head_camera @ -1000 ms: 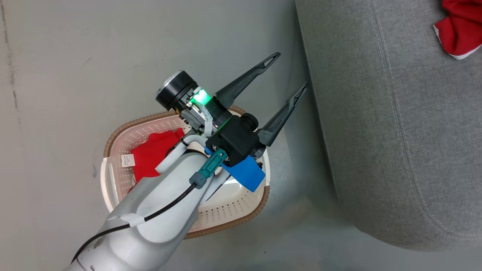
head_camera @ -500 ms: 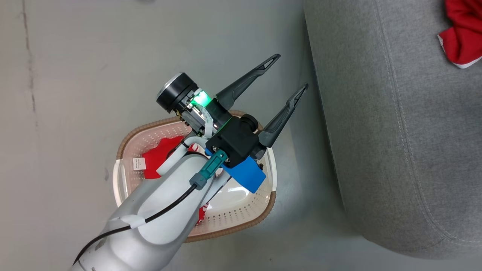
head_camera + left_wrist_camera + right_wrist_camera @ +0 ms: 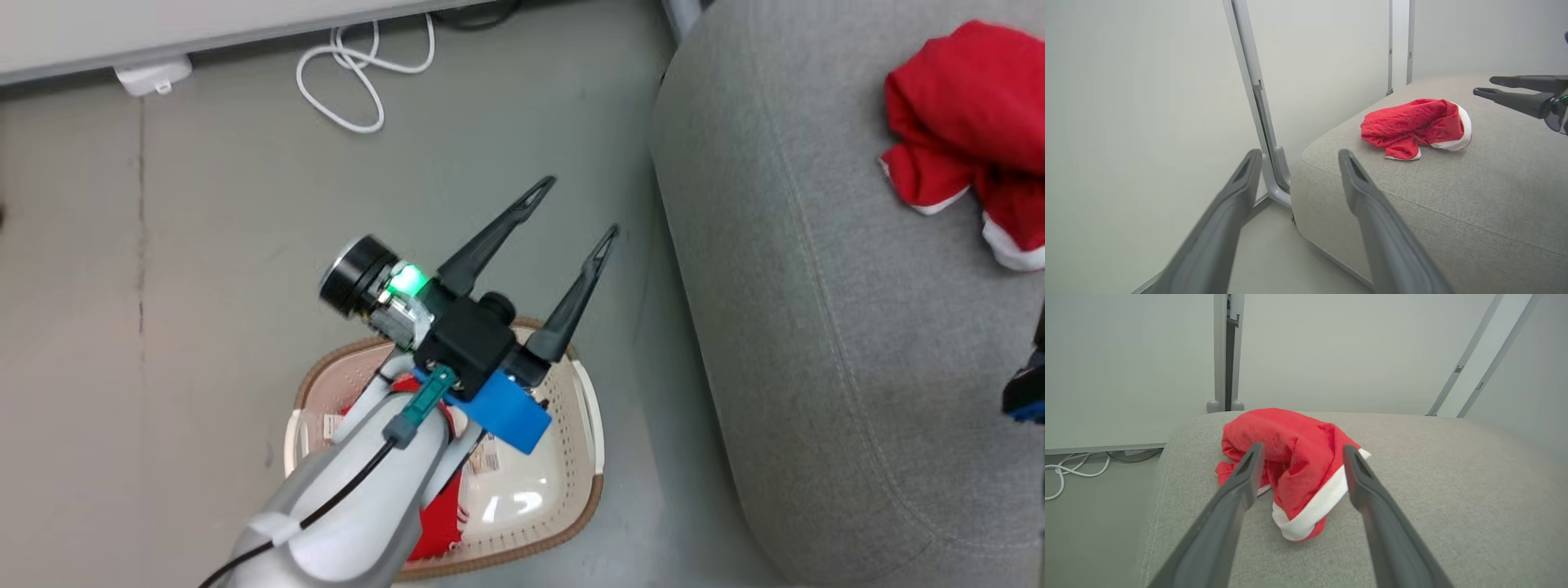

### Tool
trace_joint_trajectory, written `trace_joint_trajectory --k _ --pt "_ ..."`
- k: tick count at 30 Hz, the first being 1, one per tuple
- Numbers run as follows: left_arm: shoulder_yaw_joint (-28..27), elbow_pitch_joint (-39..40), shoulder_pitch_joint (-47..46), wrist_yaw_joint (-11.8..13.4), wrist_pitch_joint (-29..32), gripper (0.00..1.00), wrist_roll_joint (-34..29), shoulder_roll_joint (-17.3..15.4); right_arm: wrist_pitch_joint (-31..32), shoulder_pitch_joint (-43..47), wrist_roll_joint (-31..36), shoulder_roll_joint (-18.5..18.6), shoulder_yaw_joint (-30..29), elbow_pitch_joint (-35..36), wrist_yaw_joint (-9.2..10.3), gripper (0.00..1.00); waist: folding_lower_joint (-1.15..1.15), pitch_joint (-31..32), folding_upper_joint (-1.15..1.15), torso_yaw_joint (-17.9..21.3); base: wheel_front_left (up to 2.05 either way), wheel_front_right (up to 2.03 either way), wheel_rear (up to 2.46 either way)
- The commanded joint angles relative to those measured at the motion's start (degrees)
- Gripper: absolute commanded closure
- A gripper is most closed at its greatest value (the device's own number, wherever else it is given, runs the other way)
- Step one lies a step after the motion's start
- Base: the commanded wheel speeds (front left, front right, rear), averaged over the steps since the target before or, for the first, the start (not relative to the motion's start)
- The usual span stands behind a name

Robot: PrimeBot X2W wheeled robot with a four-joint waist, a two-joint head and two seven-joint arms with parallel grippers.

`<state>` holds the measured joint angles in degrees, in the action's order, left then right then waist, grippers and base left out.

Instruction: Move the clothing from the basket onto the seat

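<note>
— Left pincer [image 3: 575,207] first: why does it hang wide open above the basket [image 3: 571,465] with nothing in it?

— I read it as waiting its turn. Its forearm lies across the basket and the fingers point past the rim toward the seat [image 3: 816,327], not down inside. One red garment [image 3: 437,527] lies bunched in the basket under that forearm, so I'd say half the job is left.

— And why is the basket on the floor [image 3: 204,286], just beside the seat?

— It makes for a short carry, I'd guess: lift, swing across, set down.

— Further out, the right pincer [image 3: 1303,447]?

— Open as well, gripping nothing. It hovers low over the cushion. From its own wrist camera the two fingers frame the other garment [image 3: 1298,437], which lies crumpled on the seat with its white trim showing, apparently free of both fingers.

— So that one counts as delivered?

— It looks so. It sits well in from the cushion's rounded edge, so it shouldn't slide off.

— Anything beyond that?

— A white cable [image 3: 359,82] looped on the floor by the wall, well apart from the basket and both arms.
</note>
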<state>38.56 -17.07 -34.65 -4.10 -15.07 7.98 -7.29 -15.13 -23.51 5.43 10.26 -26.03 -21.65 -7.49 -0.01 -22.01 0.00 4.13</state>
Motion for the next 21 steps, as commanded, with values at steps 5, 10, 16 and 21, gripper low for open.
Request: trace_joint_trajectory --k 5,10,16,21 --pt "-3.44 0.64 5.81 1.53 -0.16 0.0 1.15 -1.32 -0.03 6.33 -1.59 -2.35 5.65 6.31 -0.01 0.0 0.01 5.55 0.0 0.4 0.0 0.0 0.0" --pt "-7.22 1.28 10.72 3.06 -0.17 0.0 2.17 -2.38 -0.03 8.32 -3.4 -3.11 12.86 10.1 -0.01 0.0 0.01 8.95 0.0 -0.68 0.0 0.0 0.0" --pt "-12.95 2.33 16.24 4.89 -0.17 0.0 3.03 -3.57 -0.03 10.04 -5.28 -4.25 19.9 13.34 -0.01 0.0 0.01 12.52 0.0 -3.12 0.0 0.0 0.0" --pt "-17.95 3.43 20.26 5.85 -0.16 0.0 3.21 -4.39 -0.03 11.9 -5.88 -5.37 23.4 14.82 -0.01 0.0 0.01 15.3 0.0 -4.93 0.0 0.0 0.0"
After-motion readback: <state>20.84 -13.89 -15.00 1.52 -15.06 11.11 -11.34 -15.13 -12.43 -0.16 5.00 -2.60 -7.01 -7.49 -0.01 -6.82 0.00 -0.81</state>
